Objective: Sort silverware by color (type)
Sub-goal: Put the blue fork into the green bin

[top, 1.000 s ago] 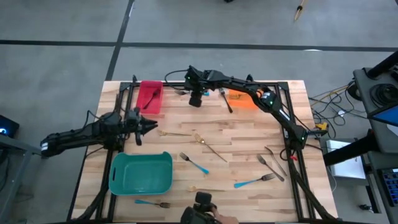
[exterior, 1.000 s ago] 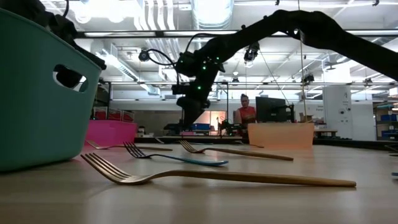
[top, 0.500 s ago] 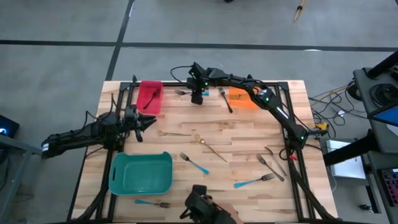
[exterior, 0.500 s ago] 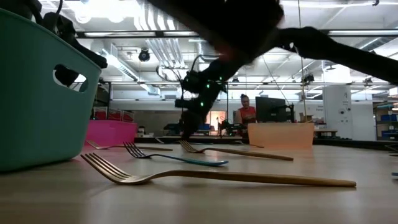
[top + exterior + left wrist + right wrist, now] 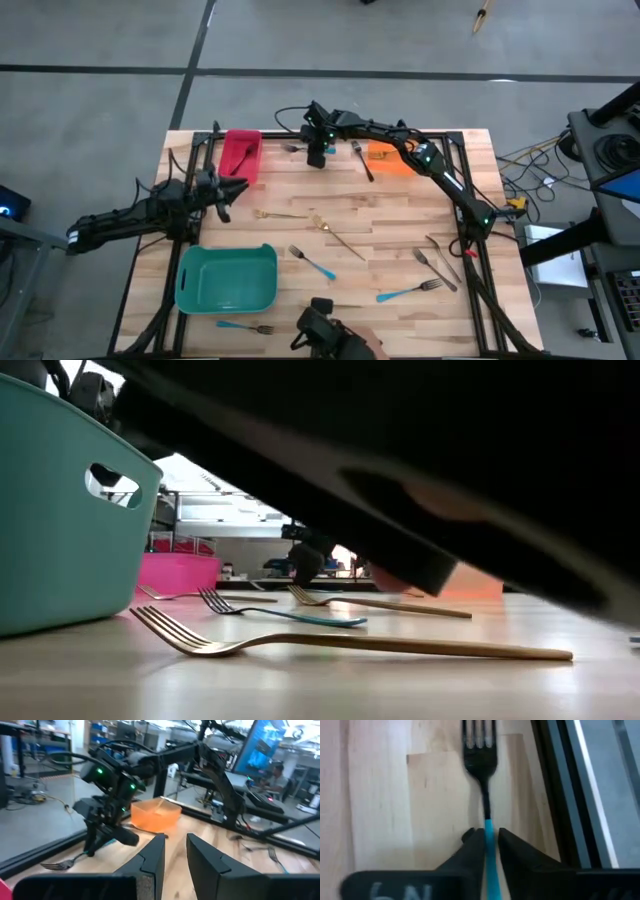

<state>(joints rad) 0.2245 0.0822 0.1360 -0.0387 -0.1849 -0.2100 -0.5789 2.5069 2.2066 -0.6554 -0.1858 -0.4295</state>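
Right tool (image 5: pixel 317 157): fingers pinched on blue-handled fork (image 5: pixel 483 780), lying on desk (image 5: pixel 400 250) at far edge. Left tool (image 5: pixel 238 190): slightly parted, empty.

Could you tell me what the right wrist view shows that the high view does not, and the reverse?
Only the right wrist view shows the right tool with its fingers closely flanking the bright blue handle of the silver-headed fork flat on the wooden table. Only the high view shows the teal plastic bin, red plastic bin, orange plastic bin and left tool. Both show that fork by the table's far edge.
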